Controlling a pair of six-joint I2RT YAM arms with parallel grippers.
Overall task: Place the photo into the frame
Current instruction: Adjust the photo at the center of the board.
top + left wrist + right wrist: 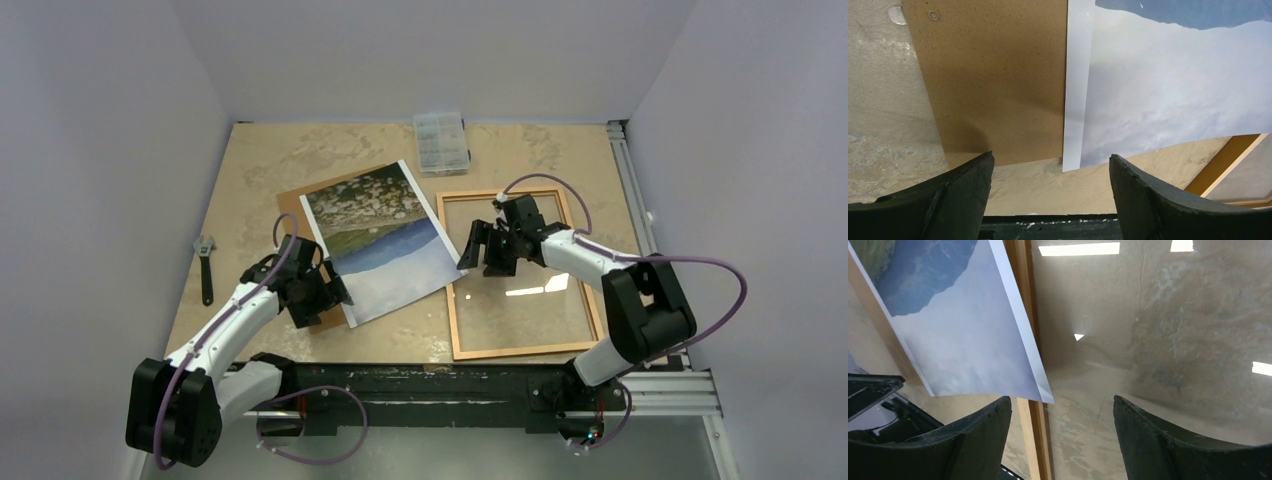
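The photo (385, 240) lies face up and skewed in the middle of the table, partly over a brown backing board (293, 204). Its right corner overlaps the left rail of the wooden frame (520, 350), which lies flat to the right with its clear pane up. My left gripper (335, 300) is open at the photo's near-left corner, holding nothing. In the left wrist view the photo (1173, 85) ends just past my left gripper (1050, 160). My right gripper (478, 255) is open over the frame's left rail (1023, 290), with the photo's corner (1045, 392) just ahead of my right gripper (1062, 400).
A clear plastic compartment box (441, 142) stands at the back, beyond the frame. A dark wrench (205, 268) lies near the table's left edge. The backing board (993, 75) sits under the photo's left side. Walls close in on three sides.
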